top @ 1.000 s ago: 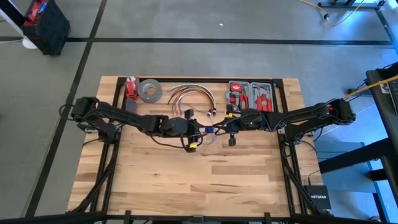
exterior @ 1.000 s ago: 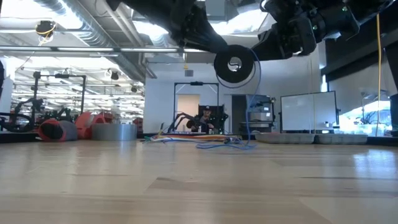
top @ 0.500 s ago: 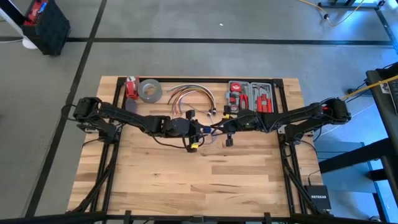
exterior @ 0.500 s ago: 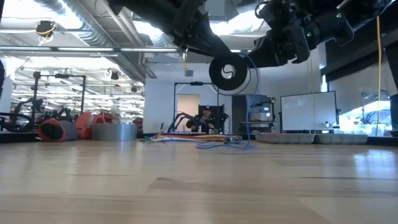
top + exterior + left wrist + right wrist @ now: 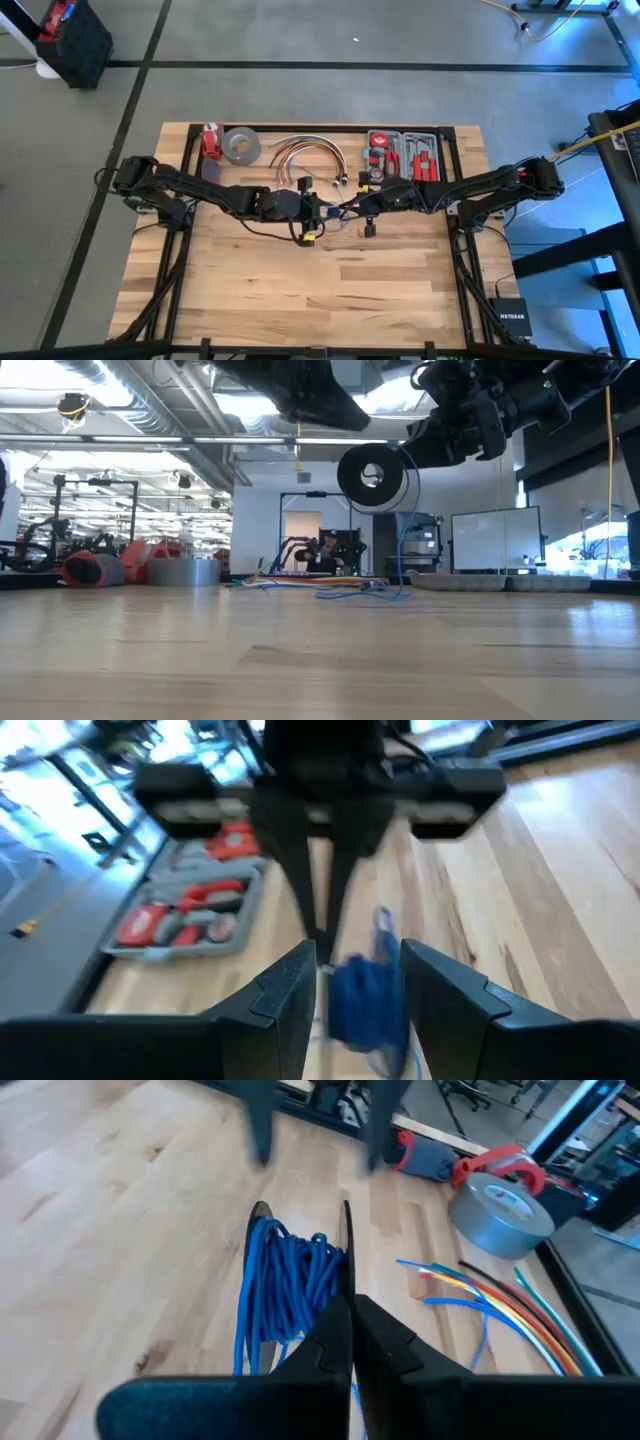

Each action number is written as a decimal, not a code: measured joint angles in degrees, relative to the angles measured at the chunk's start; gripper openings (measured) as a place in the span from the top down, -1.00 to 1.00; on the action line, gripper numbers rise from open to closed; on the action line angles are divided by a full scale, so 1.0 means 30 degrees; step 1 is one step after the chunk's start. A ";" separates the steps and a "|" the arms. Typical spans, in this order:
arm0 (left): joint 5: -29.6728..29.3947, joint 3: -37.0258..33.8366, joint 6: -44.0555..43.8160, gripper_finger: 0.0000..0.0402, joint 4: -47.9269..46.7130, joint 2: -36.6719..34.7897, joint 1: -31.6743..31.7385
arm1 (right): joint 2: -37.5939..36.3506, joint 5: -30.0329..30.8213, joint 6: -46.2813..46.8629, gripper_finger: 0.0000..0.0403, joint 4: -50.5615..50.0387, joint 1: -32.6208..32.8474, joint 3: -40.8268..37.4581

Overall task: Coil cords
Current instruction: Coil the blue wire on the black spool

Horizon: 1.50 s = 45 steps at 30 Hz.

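Centre of the desk [image 5: 300, 290]: the two arms meet above the bare wood, both held clear of the surface. The right gripper [image 5: 345, 1315] has its fingers [image 5: 395, 1345] pressed together; beside them a bundle of blue cords [image 5: 285, 1285] is wound in many turns between the two round black end discs of a spool. The left gripper [image 5: 355, 985], facing it, has its fingers [image 5: 290, 995] parted a moderate way, with the blue coil between them; whether they touch it cannot be told. In the low view the coil hangs as a ring in the air, a strand of wire dropping from it to loose blue loops on the desk behind.

Farther back, near the rear edge: a short arched bundle of coloured cables [image 5: 305, 152] lies just behind the grippers; a grey tape roll [image 5: 241, 146] and a red object [image 5: 210, 140] sit towards the left arm's side; an open tool case [image 5: 402, 155] with red-handled tools sits towards the right arm's side. None of these lies between the grippers.

Surface and room: light wooden planks on a dark frame, on a grey floor with dark lines. Beyond the desk, a bright hall with ceiling ducts, a whiteboard [image 5: 495, 540] and a seated person [image 5: 328, 553].
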 joint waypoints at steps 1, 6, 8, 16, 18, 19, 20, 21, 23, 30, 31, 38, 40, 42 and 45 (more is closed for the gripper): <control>-0.0350 0.0007 -0.0009 0.30 -0.0061 -0.0172 -0.0042 | 0.0000 -0.0161 0.0000 0.99 0.0001 0.0000 0.0000; -0.1092 0.0021 -0.0564 0.30 -0.0530 -0.0217 0.0031 | 0.0007 -0.0507 0.0166 0.99 0.0046 0.0007 0.0000; -0.0100 0.0021 -0.0516 0.30 -0.0576 0.0092 0.0203 | 0.0007 -0.0493 0.0218 0.99 0.0099 0.0007 0.0000; 0.0325 0.0000 -0.0921 0.43 -0.0601 0.0581 0.1055 | 0.0007 -0.0394 0.0447 0.99 0.0171 -0.0003 0.0000; 0.0903 -0.0001 -0.0732 0.56 -0.0678 0.0581 0.1073 | 0.0007 -0.0478 0.0671 0.98 0.0280 -0.0022 0.0000; 0.1490 -0.0001 -0.0721 0.64 -0.0671 0.0581 0.1069 | 0.0007 -0.0514 0.0766 0.97 0.0379 0.0000 0.0000; 0.2144 -0.0001 -0.0714 0.72 -0.0671 0.0581 0.1141 | 0.0007 -0.0582 0.0840 0.95 0.0481 0.0013 0.0000; 0.2703 0.0006 -0.0721 0.79 -0.0671 0.0620 0.1188 | 0.0007 -0.0664 0.0943 0.93 0.0544 0.0027 0.0000; 0.2987 0.0006 -0.0638 0.93 -0.0720 0.0699 0.1249 | 0.0012 -0.0880 0.1187 0.91 0.0534 0.0013 0.0000; 0.3061 0.0006 -0.0593 0.98 -0.0810 0.0693 0.1261 | -0.0092 -0.1828 0.4208 0.88 -0.0413 -0.0007 0.0510; 0.2851 0.0004 -0.0595 0.98 -0.0805 0.0657 0.1225 | -0.0378 -0.1759 0.4285 0.87 -0.1680 -0.0008 0.0984; 0.0436 -0.0015 -0.1129 0.99 -0.2498 -0.0601 0.0497 | -0.3312 0.1756 0.5178 0.58 -1.2764 0.1015 0.5170; 0.0409 -0.0008 -0.1111 0.99 -0.2343 -0.0863 0.0249 | -0.3856 0.2815 0.6149 0.47 -1.3828 0.1619 0.5424; 0.0255 -0.0005 -0.1093 0.99 -0.2161 -0.0956 0.0017 | -0.4036 0.3163 0.6999 0.36 -1.4037 0.2308 0.5084; -0.0855 -0.0008 -0.1067 0.98 -0.1858 -0.0963 -0.0186 | -0.3670 0.3236 0.7161 0.23 -1.3084 0.3275 0.3656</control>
